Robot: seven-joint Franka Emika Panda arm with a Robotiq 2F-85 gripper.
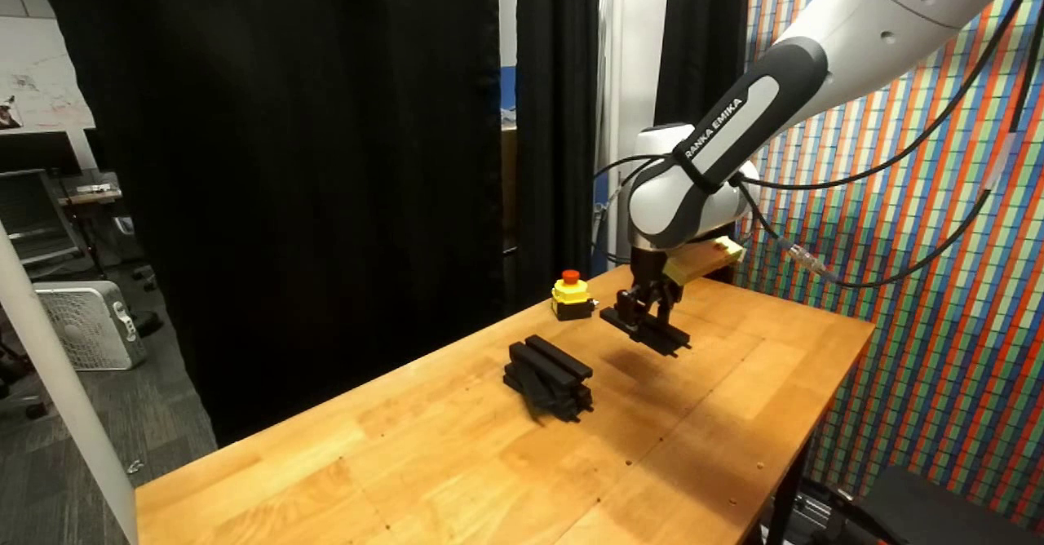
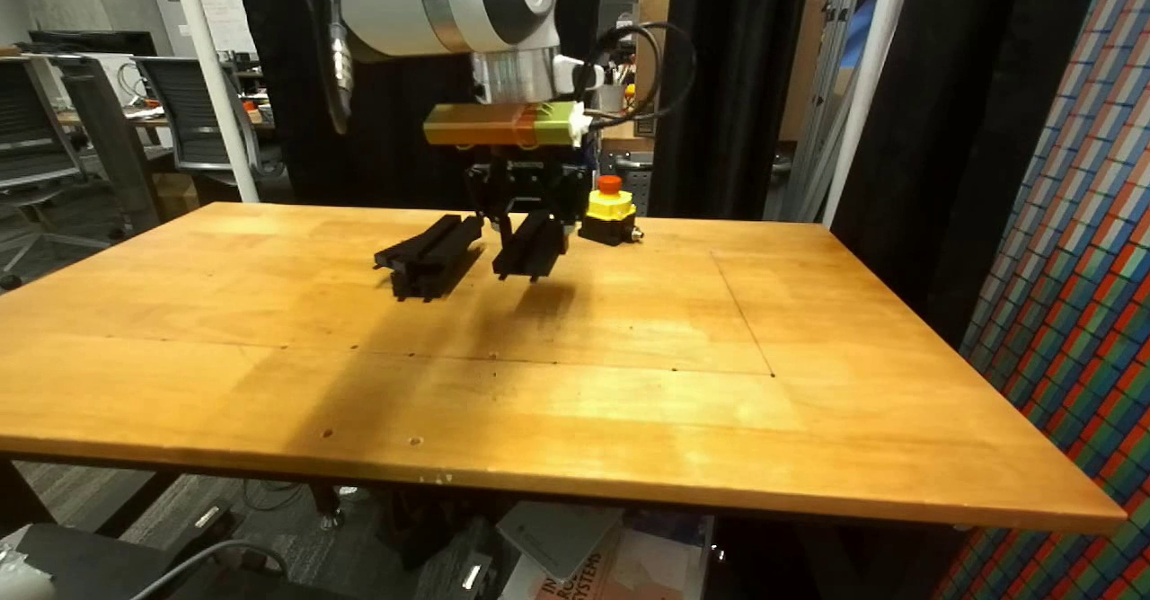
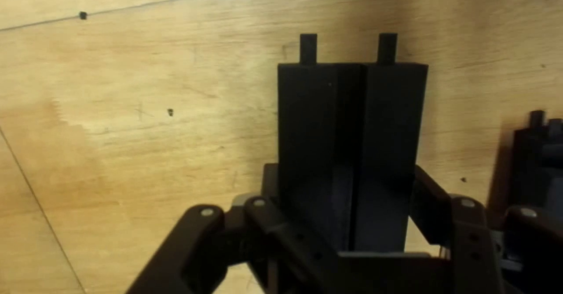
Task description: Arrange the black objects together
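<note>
- While the jaws hang over the counter (image 1: 457, 447), they are closed on the two long sides of a black block (image 3: 352, 148) and hold it.
- The block is up in the air. A pile of black pieces (image 1: 548, 378) sits on the counter; I can't count them all.
- In both exterior views the pile is on the left of the jaws, close by but not touching the block.
- In an exterior view the block (image 2: 532, 245) points its long way from near to far. The pile goes almost the same way, but its near end leans more to the left.
- There is only one arm (image 1: 803, 72), so it has to do this job. I think it should go left and twist a tiny bit, to put the block on the pile or next to it. If it comes in too low, it may bump the pile.
- The arm has writing on it: I can read "RANKA EMIKA".
- Below the counter, a book or paper (image 2: 579, 573) says "SYSTEMS". Its other words are partly hidden, so I can't read them all.
</note>
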